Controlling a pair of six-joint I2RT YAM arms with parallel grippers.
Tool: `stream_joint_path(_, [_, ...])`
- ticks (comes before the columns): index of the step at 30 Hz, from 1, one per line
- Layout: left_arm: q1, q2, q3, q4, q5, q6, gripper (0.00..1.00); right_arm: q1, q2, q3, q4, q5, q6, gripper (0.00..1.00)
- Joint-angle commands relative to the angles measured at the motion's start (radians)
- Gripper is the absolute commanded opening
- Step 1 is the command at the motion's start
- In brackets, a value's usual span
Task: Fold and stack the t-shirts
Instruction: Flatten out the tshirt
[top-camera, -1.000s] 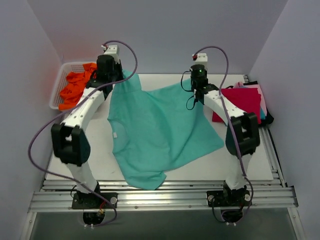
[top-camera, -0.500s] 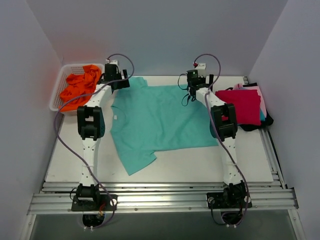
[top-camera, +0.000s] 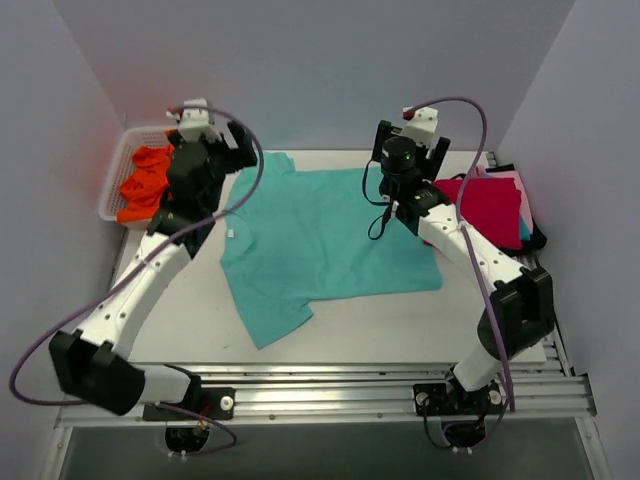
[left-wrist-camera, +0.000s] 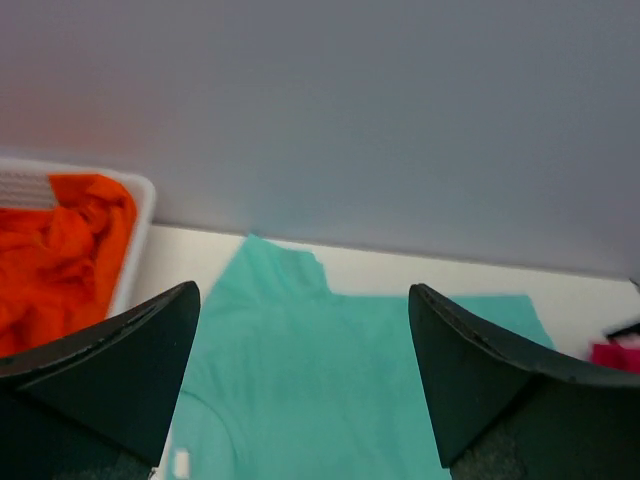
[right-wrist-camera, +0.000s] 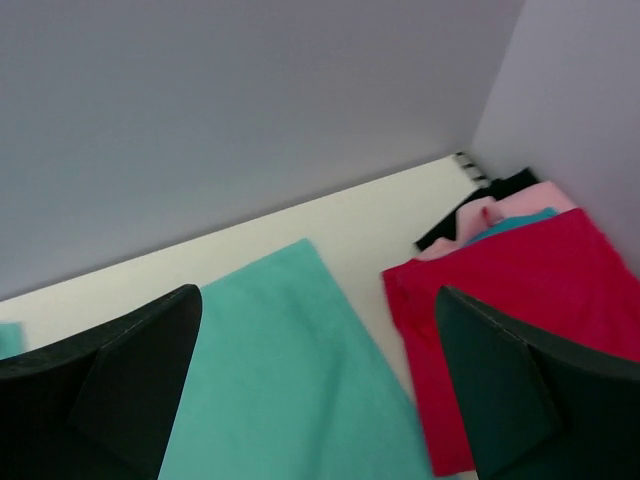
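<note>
A teal t-shirt (top-camera: 320, 235) lies spread flat on the white table (top-camera: 400, 320), with one sleeve pointing toward the near edge. It also shows in the left wrist view (left-wrist-camera: 300, 390) and the right wrist view (right-wrist-camera: 280, 380). My left gripper (top-camera: 225, 150) hovers open above the shirt's far left corner, and nothing sits between its fingers (left-wrist-camera: 302, 300). Above the far right corner my right gripper (top-camera: 410, 150) hangs open and empty too (right-wrist-camera: 318, 300). At the right edge is a folded stack with a crimson red t-shirt (top-camera: 490, 205) on top, over pink (top-camera: 515, 180) and black (top-camera: 535, 240).
A white mesh basket (top-camera: 112, 195) at the back left holds orange clothing (top-camera: 145, 175). Its rim (left-wrist-camera: 140, 225) shows in the left wrist view. Grey walls close in the back and both sides. A metal rail (top-camera: 320, 395) runs along the near edge.
Both grippers have opened and let go of the teal shirt's far edge. The shirt has dropped flat onto the table, and both arms have risen and drawn back from it.
</note>
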Motion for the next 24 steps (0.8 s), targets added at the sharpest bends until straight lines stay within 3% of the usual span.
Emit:
stream_joint_path(1, [-0.129, -0.203, -0.422, 0.315, 0.008, -0.037, 0.94, 0.000, -0.167, -0.167, -0.088, -0.162, 0.233, 0.97])
stream_joint_path(2, [-0.118, -0.281, -0.689, 0.446, 0.100, -0.100, 0.94, -0.016, -0.204, -0.220, -0.104, -0.305, 0.284, 0.98])
stream_joint_path(4, [-0.057, -0.268, -0.843, 0.620, 0.321, -0.232, 0.94, 0.008, -0.325, -0.405, -0.066, -0.345, 0.352, 1.00])
stream_joint_path(5, [-0.054, -0.252, -0.782, 0.489, 0.327, -0.242, 0.96, 0.031, -0.359, -0.455, -0.061, -0.319, 0.372, 1.00])
stream_joint_path(6, [-0.079, -0.252, -0.755, 0.378, 0.283, -0.234, 0.80, 0.070, -0.390, -0.489, -0.080, -0.278, 0.391, 1.00])
stream_joint_path(7, [-0.198, -0.263, -0.753, 0.249, 0.197, -0.214, 0.79, 0.088, -0.436, -0.529, -0.105, -0.262, 0.424, 1.00])
stream_joint_path(8, [-0.271, -0.313, -0.765, 0.206, 0.006, -0.207, 0.79, 0.105, -0.456, -0.538, -0.202, -0.247, 0.449, 1.00])
stream_joint_path(9, [-0.344, -0.344, -0.757, 0.055, -0.106, -0.225, 0.80, 0.152, -0.502, -0.549, -0.246, -0.207, 0.463, 1.00])
stream_joint_path(10, [-0.477, -0.372, -0.740, -0.076, -0.221, -0.356, 0.80, 0.189, -0.526, -0.578, -0.354, -0.170, 0.513, 1.00])
stream_joint_path(11, [-0.526, -0.419, -0.703, -0.214, -0.390, -0.475, 0.80, 0.222, -0.551, -0.593, -0.407, -0.125, 0.557, 1.00])
stream_joint_path(12, [-0.567, -0.439, -0.692, -0.481, -0.426, -0.604, 0.80, 0.273, -0.592, -0.606, -0.454, -0.076, 0.597, 1.00])
stream_joint_path(13, [-0.636, -0.474, -0.695, -0.566, -0.434, -0.804, 0.75, 0.292, -0.612, -0.618, -0.531, -0.070, 0.631, 1.00])
stream_joint_path(15, [-0.720, -0.504, -0.748, -0.720, -0.459, -1.015, 0.72, 0.338, -0.646, -0.636, -0.605, -0.032, 0.726, 1.00])
stream_joint_path(18, [-0.874, -0.528, -0.816, -0.833, -0.454, -1.271, 0.70, 0.375, -0.668, -0.621, -0.726, 0.014, 0.800, 0.99])
stream_joint_path(24, [-1.080, -0.354, -0.910, -0.968, -0.433, -1.717, 0.70, 0.414, -0.697, -0.597, -0.788, 0.055, 0.807, 0.99])
